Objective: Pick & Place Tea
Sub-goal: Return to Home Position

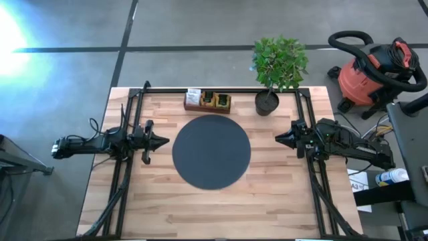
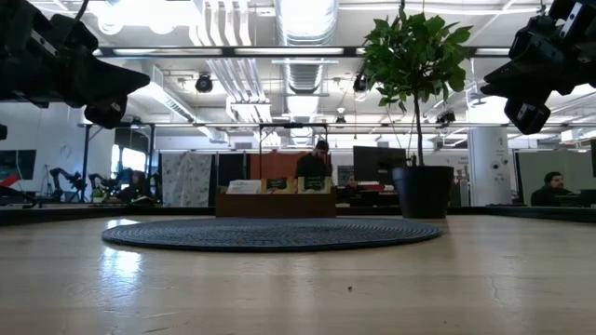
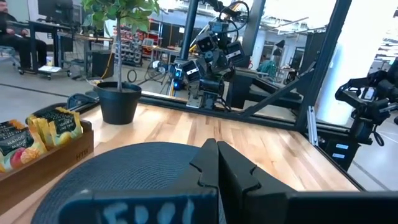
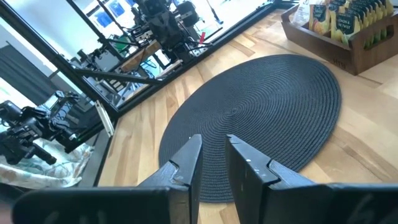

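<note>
Left end effector (image 1: pixel 162 141) fingers pressed together, right end effector (image 1: pixel 281 138) fingers slightly parted, both arms raised, facing inward

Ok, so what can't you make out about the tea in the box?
Tea sachets: high view, too small to count.
Wooden box: both wrist views, cut off by the picture edge.
Compartment dividers: low view, hidden behind the box's front wall.
</note>
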You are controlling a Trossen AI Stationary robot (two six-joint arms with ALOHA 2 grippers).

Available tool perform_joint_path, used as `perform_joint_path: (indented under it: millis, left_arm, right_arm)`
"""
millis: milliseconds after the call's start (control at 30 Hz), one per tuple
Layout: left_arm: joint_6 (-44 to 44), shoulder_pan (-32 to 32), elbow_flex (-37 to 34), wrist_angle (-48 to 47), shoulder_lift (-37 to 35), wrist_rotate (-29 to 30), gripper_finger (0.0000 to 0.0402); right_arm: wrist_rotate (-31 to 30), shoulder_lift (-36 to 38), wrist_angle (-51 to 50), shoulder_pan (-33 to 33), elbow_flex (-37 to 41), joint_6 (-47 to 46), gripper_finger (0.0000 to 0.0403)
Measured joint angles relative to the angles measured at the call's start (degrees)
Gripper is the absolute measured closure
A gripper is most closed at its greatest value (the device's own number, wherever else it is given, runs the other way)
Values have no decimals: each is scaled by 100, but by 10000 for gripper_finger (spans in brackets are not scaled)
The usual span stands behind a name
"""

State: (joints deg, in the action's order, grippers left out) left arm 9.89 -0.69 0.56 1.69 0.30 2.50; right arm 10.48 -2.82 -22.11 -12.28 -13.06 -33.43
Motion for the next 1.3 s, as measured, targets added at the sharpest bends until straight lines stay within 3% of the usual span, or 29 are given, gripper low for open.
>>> perform_joint_path:
  millis: [833, 1067, 1300]
  left_arm:
    - [0, 0, 4, 31, 0, -3, 401]
    - [-2, 0, 4, 33, 0, -5, 401]
    - [-4, -4, 7, -11, 9, -7, 401]
  right_arm:
    - [-3, 45, 238, 31, 61, 223, 335]
    - [0, 280, 1429, 632, 689, 1610, 335]
    - [-339, 269, 2469, 1683, 1252, 2350, 335]
